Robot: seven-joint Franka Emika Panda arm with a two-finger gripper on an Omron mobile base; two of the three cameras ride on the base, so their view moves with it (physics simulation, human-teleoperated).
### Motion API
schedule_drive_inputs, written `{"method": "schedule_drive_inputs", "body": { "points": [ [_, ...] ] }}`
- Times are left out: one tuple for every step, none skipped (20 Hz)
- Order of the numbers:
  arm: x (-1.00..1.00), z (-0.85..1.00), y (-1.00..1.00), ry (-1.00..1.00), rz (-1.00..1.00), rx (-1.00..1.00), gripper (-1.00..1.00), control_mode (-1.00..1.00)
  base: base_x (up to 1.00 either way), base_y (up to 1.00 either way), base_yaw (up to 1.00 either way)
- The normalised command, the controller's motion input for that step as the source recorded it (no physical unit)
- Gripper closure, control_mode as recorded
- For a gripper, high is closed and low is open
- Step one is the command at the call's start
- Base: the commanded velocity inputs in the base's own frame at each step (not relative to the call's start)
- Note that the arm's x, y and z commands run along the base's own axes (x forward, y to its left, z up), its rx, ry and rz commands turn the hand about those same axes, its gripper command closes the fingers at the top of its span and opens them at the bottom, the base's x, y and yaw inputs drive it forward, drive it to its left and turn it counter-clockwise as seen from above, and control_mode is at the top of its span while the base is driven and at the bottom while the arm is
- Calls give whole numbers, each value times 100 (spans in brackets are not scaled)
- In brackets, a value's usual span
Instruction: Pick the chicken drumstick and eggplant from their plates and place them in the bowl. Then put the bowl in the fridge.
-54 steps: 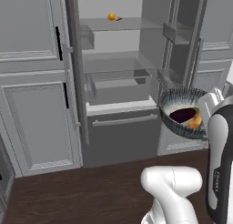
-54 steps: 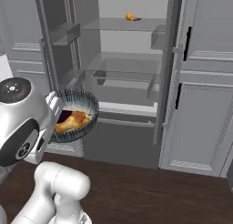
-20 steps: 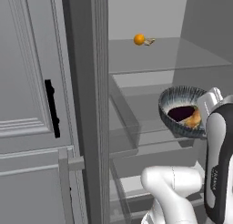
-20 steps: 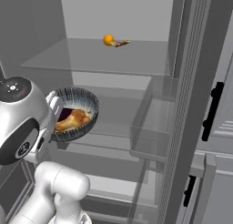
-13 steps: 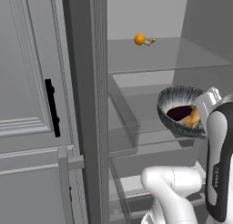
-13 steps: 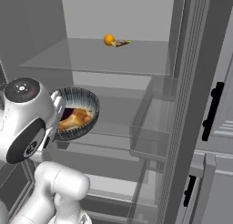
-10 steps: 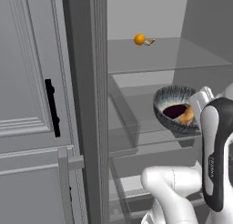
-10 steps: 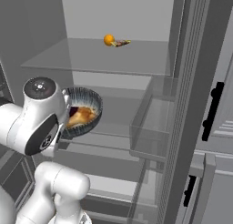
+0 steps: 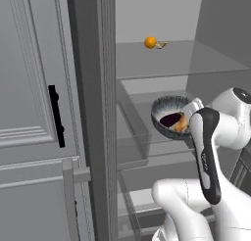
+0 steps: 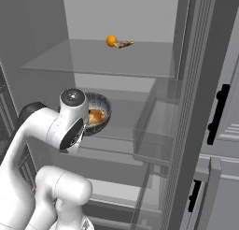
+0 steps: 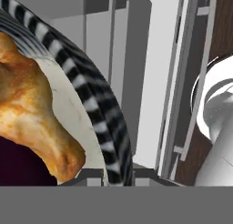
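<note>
The grey-blue ribbed bowl (image 9: 165,109) (image 10: 103,107) hangs inside the open fridge (image 9: 162,14) (image 10: 121,14), below its upper glass shelf and tipped a little toward the cameras. In it lie the golden-brown chicken drumstick (image 9: 182,124) (image 10: 95,117) (image 11: 32,114) and the dark purple eggplant (image 9: 169,120) (image 11: 18,168). My gripper (image 11: 117,176) is shut on the bowl's striped rim (image 11: 91,104) at its near side. The white hand (image 9: 192,108) sits against the bowl's right edge. The plates are out of view.
A round orange fruit (image 9: 150,42) (image 10: 111,40) with a small scrap beside it rests on the upper glass shelf (image 9: 196,59). Clear door bins (image 9: 133,125) (image 10: 156,126) flank the opening. Light grey cabinets with black handles (image 9: 56,115) (image 10: 217,114) stand at both sides.
The arm has reached forward, carrying the bowl deeper into the fridge. The gripper stays shut on the rim. The base views have held still over the last second.
</note>
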Motion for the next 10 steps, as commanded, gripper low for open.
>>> {"method": "schedule_drive_inputs", "body": {
  "points": [
    [36,-27,0,-5,5,0,100,-100,0,0,0],
    [52,-32,0,-2,2,0,100,-100,0,0,0],
    [78,-41,0,0,2,0,100,-100,0,0,0],
    [97,-51,0,0,5,0,100,-100,0,0,0],
    [82,-44,-3,0,3,0,100,-100,0,0,0],
    [73,-34,-8,0,4,0,100,-100,0,0,0],
    [54,-24,-12,0,5,0,100,-100,0,0,0],
    [23,-16,-27,-2,7,2,100,-100,0,0,0],
    [10,-15,-24,-4,7,2,100,-100,0,0,0],
    [23,-23,-19,-4,7,0,100,-100,0,0,0]
  ]
}}
